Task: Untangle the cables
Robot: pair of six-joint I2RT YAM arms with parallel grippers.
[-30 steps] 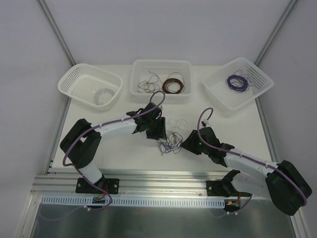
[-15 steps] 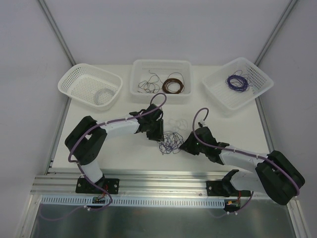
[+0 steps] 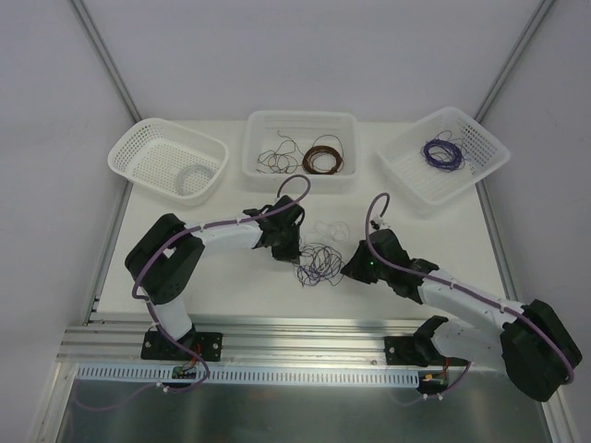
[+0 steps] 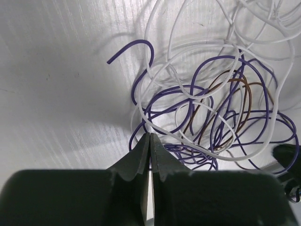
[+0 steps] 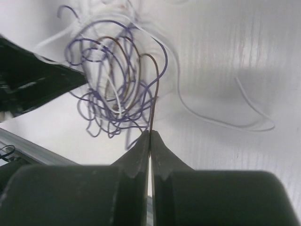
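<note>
A white table top [image 3: 231, 288] fills the middle of the cell, matte and faintly streaked up close, with plain white walls [image 3: 305, 55] closing it in behind and on both sides. Grey aluminium struts run up the left [image 3: 100, 55] and right [image 3: 517, 55] corners. Along the near edge lies an aluminium rail [image 3: 305, 330], then a white slotted cable duct [image 3: 305, 377], then a dull metal sheet [image 3: 305, 415]. The light is even and the shadows are soft.

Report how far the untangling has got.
Not done yet, though white coil, brown coil and purple coil lie in separate baskets. In hand: left claw and right claw each pinch a strand of the clump. Left: purple, white and brown strands there are knotted together.
</note>
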